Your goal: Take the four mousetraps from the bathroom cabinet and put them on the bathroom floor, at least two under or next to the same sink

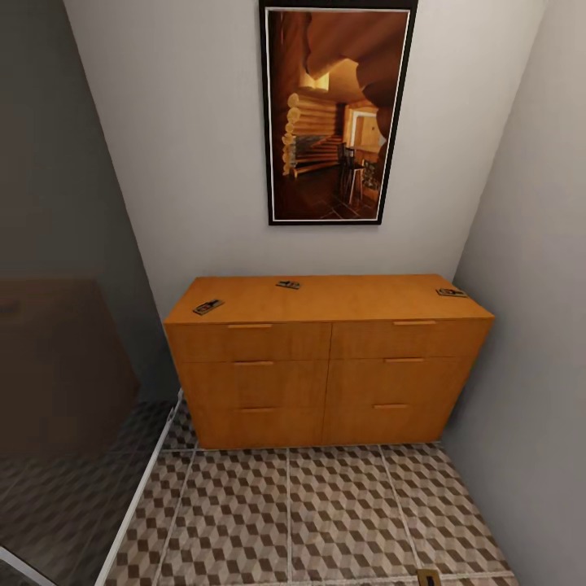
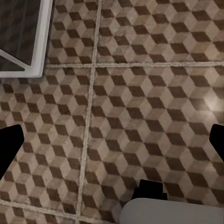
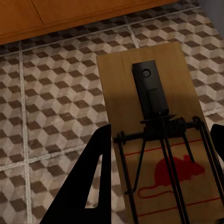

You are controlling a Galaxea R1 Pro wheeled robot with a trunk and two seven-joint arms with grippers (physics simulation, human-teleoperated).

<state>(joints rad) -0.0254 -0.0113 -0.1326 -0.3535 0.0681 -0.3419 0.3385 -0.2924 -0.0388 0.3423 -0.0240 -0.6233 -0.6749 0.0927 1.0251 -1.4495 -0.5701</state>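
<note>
Orange-brown cabinet: the low, wide wooden sideboard [image 1: 330,358] with drawer fronts and slim bar handles is standing against the pale wall under a dark-framed picture [image 1: 335,110]; every drawer is sitting flush, so the traps are being taken from its top, not from inside.

Traps on top: three small flat tan-wood mousetraps with dark metal parts are lying on the cabinet top, well apart: one near the left front corner [image 1: 207,307], one at the middle rear [image 1: 287,284], one at the right rear corner [image 1: 450,292]. All three are awaiting pickup.

Fourth trap: a tan-wood mousetrap with a black spring bar and a red mouse print [image 3: 154,140] is sitting between the dark fingers of the right pincer [image 3: 161,154], above the cube-patterned floor tiles [image 3: 51,107] and just off the cabinet base. A tan sliver at the lower edge of the head view [image 1: 429,577] is probably this same trap.

Right pincer: appearing to be pinching the trap by its long edges, board held flat, which is keeping the spring side up for a level set-down; actual contact is not clearly resolvable.

Left pincer: fingers [image 2: 10,147] are standing wide apart at the frame edges, carrying nothing, hanging over bare brown, beige and white tile [image 2: 140,102] near a white frame rail [image 2: 39,42].

Task stage, judged: one trap in transit, three remaining.

Next requirement: placing at least two traps by the sink.
</note>
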